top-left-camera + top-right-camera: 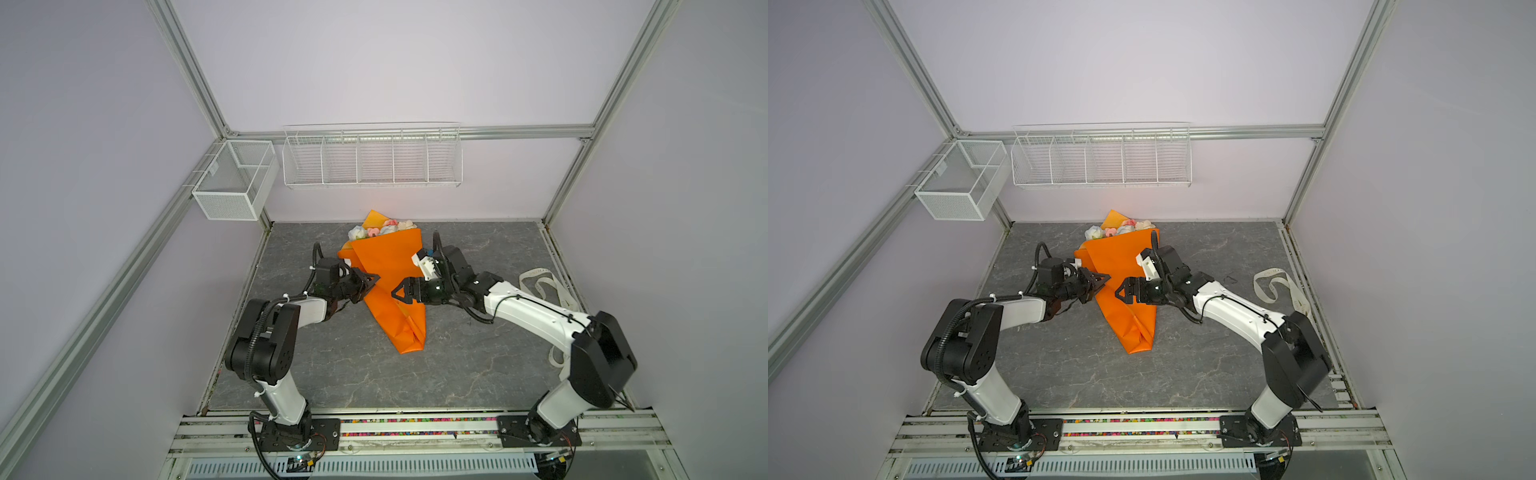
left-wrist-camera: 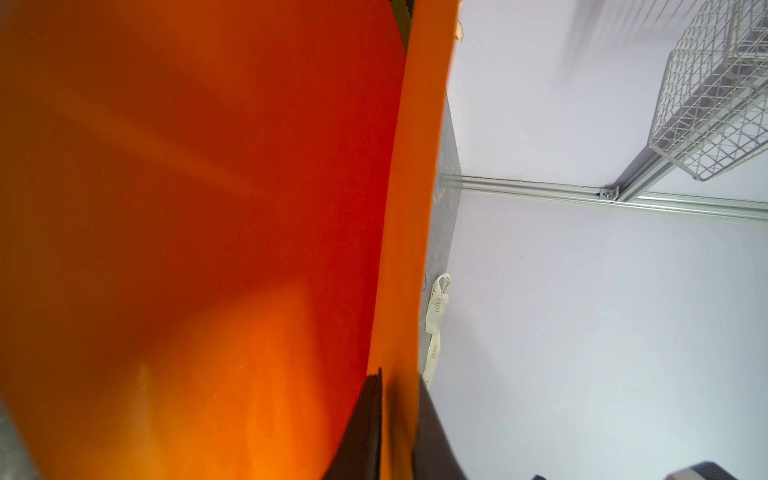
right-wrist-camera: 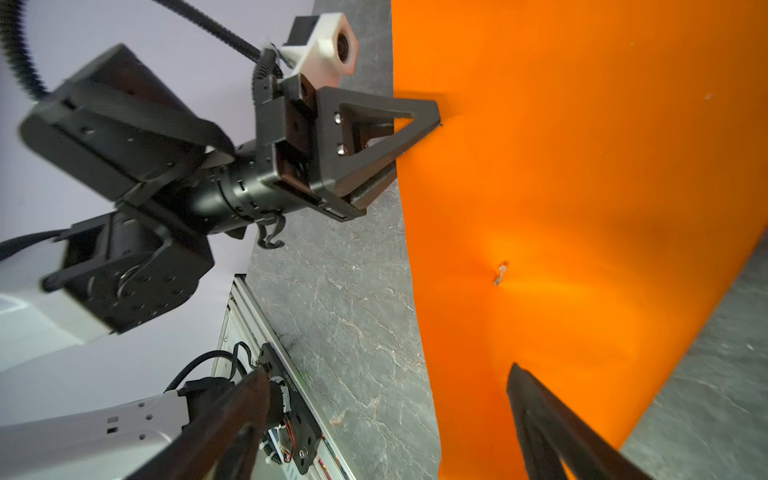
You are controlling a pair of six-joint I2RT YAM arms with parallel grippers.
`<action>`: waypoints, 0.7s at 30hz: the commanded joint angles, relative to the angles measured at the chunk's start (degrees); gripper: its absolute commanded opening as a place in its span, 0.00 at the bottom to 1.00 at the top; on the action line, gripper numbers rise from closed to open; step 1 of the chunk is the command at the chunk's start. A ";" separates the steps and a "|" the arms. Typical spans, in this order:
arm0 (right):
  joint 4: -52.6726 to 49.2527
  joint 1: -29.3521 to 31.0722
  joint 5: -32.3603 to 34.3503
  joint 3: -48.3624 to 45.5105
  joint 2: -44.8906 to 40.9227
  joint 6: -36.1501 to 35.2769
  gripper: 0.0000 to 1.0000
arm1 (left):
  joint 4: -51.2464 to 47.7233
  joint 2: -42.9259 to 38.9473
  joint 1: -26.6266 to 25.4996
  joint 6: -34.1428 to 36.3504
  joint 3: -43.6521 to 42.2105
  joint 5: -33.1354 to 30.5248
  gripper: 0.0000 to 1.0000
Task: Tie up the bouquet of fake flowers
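Observation:
The bouquet of fake flowers (image 1: 382, 229) (image 1: 1121, 228) lies on the table, wrapped in a cone of orange paper (image 1: 390, 257) (image 1: 1117, 257). Only the pale flower heads show at the cone's far end. My left gripper (image 1: 374, 279) (image 1: 1106, 277) (image 2: 397, 415) is shut on the left edge of the orange paper (image 2: 208, 208) at mid-length. The right wrist view shows that left gripper (image 3: 432, 120) pinching the paper (image 3: 582, 166). My right gripper (image 1: 397, 293) (image 1: 1120, 293) (image 3: 386, 415) stands open over the cone's middle, holding nothing. One finger is above the paper and one above the table.
A cream printed ribbon (image 1: 544, 282) (image 1: 1275, 282) (image 2: 436, 316) lies looped at the table's right edge, under the right arm. A white mesh basket (image 1: 232, 183) hangs on the left wall. A wire rack (image 1: 372, 158) (image 2: 715, 104) is mounted on the back wall.

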 commanded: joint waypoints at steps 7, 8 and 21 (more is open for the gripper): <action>3.05 11.06 9.67 -15.39 -12.17 -1.17 0.39 | 2.24 0.84 0.16 0.14 1.69 3.64 0.14; 2.93 12.86 10.37 -15.14 -11.53 -1.81 0.34 | 2.19 0.82 0.21 0.10 1.61 3.78 0.14; -14.00 23.75 46.33 -2.77 9.00 -3.74 0.11 | 0.83 1.66 0.21 1.03 3.33 5.60 0.09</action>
